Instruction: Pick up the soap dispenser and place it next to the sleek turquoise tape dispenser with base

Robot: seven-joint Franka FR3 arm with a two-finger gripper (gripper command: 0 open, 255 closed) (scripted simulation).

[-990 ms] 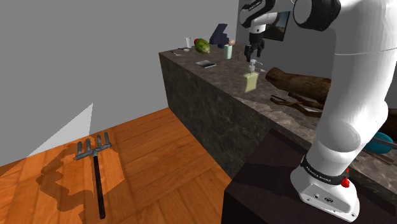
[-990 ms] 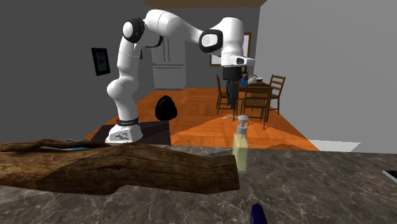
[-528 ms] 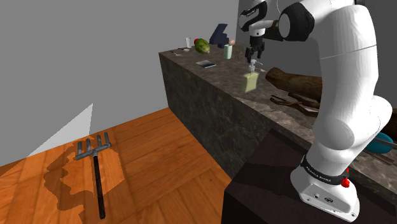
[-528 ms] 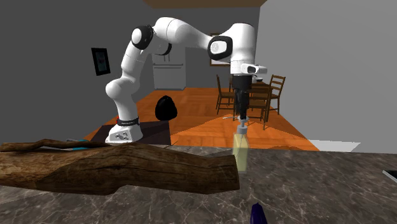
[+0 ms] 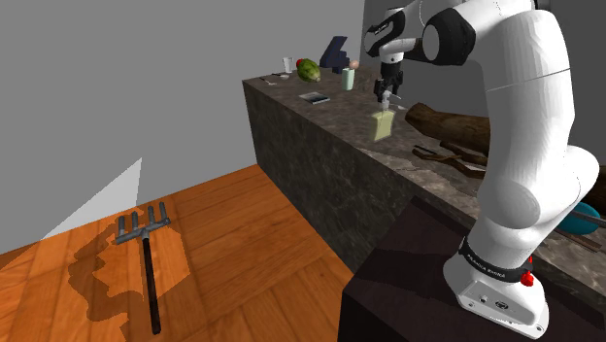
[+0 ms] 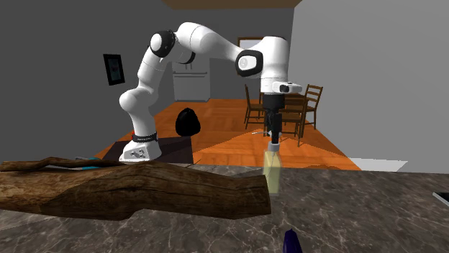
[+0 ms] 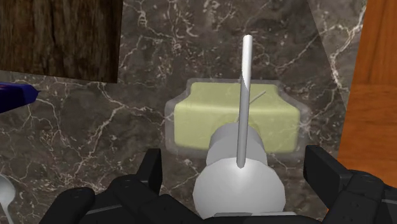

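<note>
The end effector (image 5: 387,95) hangs straight down over the soap dispenser (image 5: 384,124), which stands upright on the dark marbled bench (image 5: 320,146), about midway along it and close to its front edge. In the wrist view the two black fingers (image 7: 153,170) stand apart, one on each side of the white pump head. There is a gap on both sides, so they do not clasp it. Below the pump head is the pale yellow-green body of the soap dispenser (image 7: 235,118), with the thin spout running across it.

From the second exterior view, the end effector (image 6: 273,138) reaches down around the top of the soap dispenser (image 6: 271,171). A long wooden log (image 6: 129,190) lies on the bench (image 6: 360,208) near the bottle, on that view's left.

In the shoulder view the log (image 5: 456,121) lies just to the right of the bottle. A turquoise object (image 5: 583,220), partly hidden behind the arm, rests at the near end of the bench, well apart from the soap dispenser. At the far end sit a green fruit (image 5: 308,69) and a pale cup (image 5: 348,80). A garden fork (image 5: 146,255) lies on the wooden floor (image 5: 223,253).
</note>
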